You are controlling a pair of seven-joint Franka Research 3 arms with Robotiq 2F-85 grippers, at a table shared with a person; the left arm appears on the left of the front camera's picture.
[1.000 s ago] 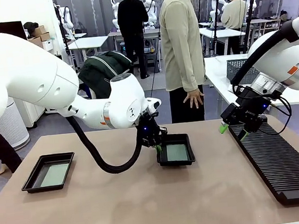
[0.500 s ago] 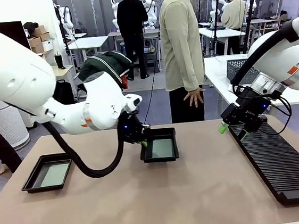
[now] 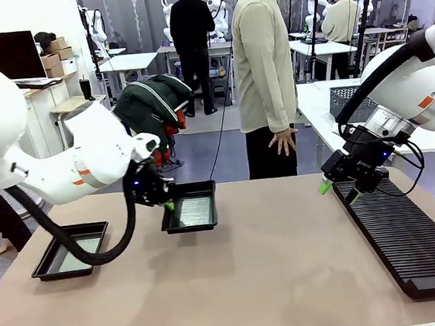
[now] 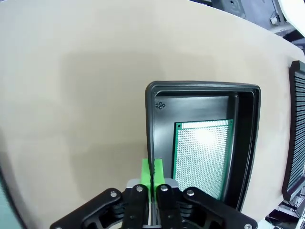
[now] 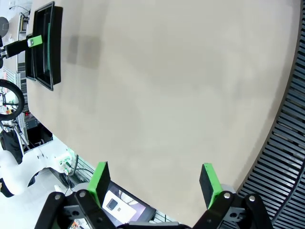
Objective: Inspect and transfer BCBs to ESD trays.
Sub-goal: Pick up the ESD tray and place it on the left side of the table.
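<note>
Fingers (image 4: 152, 174) of your left gripper (image 3: 167, 205) pinch only the carried ESD tray (image 3: 191, 213) by its rim, so a jolt could tip it and slide the PCB (image 4: 202, 157) out, while your right gripper (image 5: 155, 183) stands open by the rack (image 3: 412, 240).

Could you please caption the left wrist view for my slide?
Left gripper pinching the rim of a black tray holding a green board.

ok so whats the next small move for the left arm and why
Probably lower it. The left end effector is shut on the rim of the tray, which holds a board and looks lifted above the table.
</note>
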